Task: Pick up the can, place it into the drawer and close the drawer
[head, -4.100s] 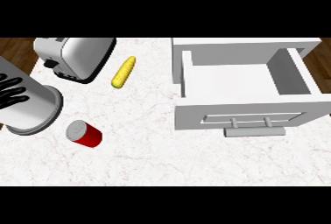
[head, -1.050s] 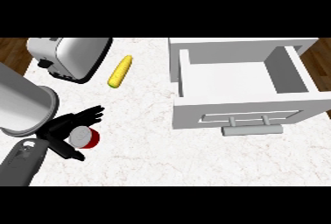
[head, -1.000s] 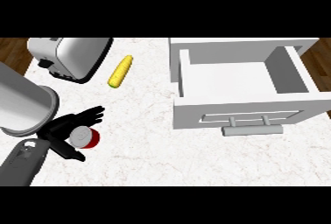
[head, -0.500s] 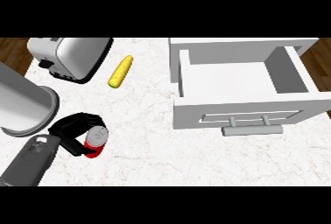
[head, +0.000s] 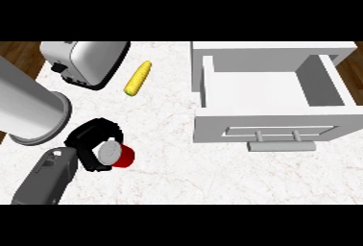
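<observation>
White marble counter (head: 170, 168): the left hand (head: 90, 144) has its fingers curled round the small red, silver-topped can (head: 117, 154). Carrying it to the open white drawer (head: 273, 126) and closing that remain.

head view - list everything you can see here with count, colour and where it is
red cylindrical can with a grey lid: 1, red and grey, lower left of the counter, tilted, inside the curled fingers
white open drawer box with a bar handle: 1, white, right half, pulled open, nothing showing inside
silver toaster with black trim: 1, silver and black, top left
yellow corn cob: 1, yellow, right of the toaster, lying on the counter
white marbled counter top: 1, white, under everything
dark wooden floor: brown, top left and far right edges
grey forearm: 1, grey, left edge
left hand: 1, black, curled round the can
</observation>
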Controlling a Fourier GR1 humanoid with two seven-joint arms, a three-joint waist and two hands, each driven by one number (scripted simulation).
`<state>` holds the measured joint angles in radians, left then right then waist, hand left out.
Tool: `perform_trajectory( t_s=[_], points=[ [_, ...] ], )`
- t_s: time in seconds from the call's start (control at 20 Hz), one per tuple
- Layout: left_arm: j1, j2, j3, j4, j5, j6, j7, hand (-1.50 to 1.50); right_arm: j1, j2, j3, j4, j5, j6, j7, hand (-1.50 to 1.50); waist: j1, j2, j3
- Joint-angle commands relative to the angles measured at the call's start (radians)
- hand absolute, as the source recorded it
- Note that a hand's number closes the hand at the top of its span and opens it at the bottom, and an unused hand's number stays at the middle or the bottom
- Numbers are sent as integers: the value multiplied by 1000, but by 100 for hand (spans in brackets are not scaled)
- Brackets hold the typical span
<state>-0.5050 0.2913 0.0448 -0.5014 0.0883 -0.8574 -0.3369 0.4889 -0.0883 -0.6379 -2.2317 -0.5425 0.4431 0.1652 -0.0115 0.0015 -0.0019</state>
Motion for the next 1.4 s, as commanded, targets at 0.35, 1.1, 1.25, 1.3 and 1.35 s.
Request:
perform_trajectory(
  t_s=[0.35, 1.1, 1.25, 1.3, 1.35],
  points=[
    [14, -240, 240, -182, 194, 630, -85, 150, 23, -5, -52, -25, -37, -8, 17, -150, 30, -16, 5],
    [-22, -291, -16, -837, 179, 1043, 405, 150, 11, 73, -51, 10, 8, 48, -18, -150, 10, -6, 3],
    [-59, -291, -16, -846, 165, 1073, 415, 150, 25, 87, -17, -129, -8, -22, 75, -150, 4, -4, 2],
    [-61, -291, -19, -825, 149, 1096, 399, 150, 40, 36, -86, -125, -110, -3, 121, -150, 1, -3, 2],
    [-71, -291, -54, -919, 134, 1128, 478, 150, 41, 87, -35, -135, -32, 11, 86, -150, 6, -5, 2]
  ],
)
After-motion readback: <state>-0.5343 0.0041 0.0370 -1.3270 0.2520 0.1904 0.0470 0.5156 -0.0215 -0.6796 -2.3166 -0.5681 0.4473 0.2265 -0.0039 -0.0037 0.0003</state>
